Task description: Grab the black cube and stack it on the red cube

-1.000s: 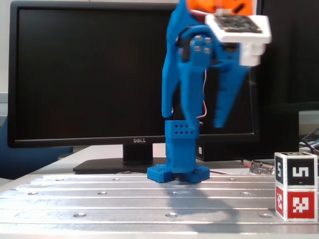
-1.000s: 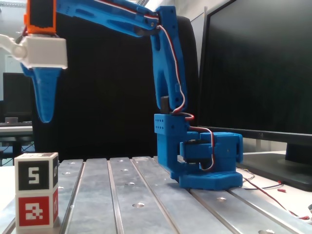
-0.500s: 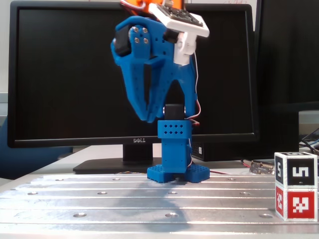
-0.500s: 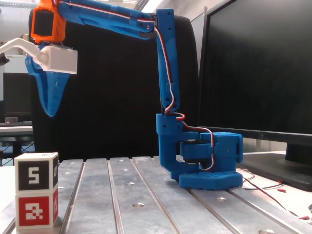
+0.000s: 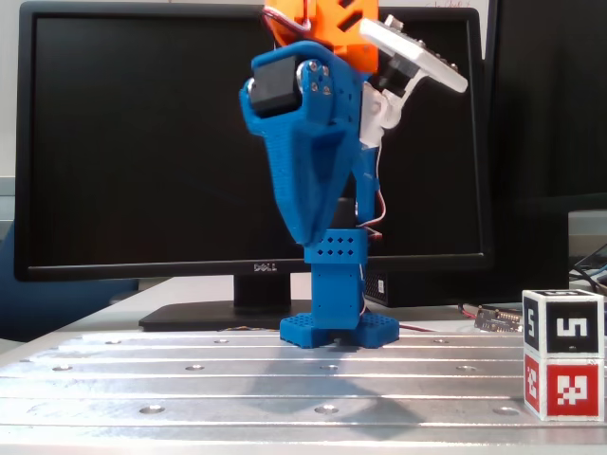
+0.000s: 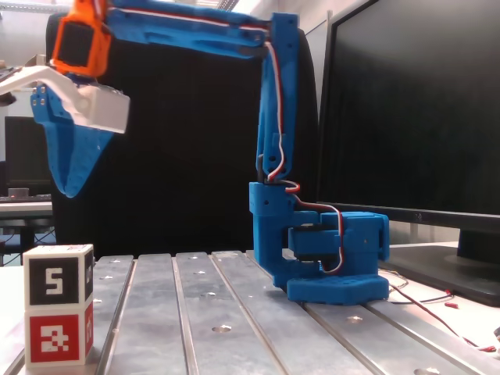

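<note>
I see the black cube (white labels, black marker) sitting on the red cube, near right; the gripper hangs above, its grip empty.

Two cubes sit on the metal table — one black cube and one red cube, the black stacked on the red near the table's front right corner in a fixed view and near its front left corner in a fixed view. One blue arm stands on the table's far part, carrying one gripper. Behind the far edge there are monitors — black screens.
</note>
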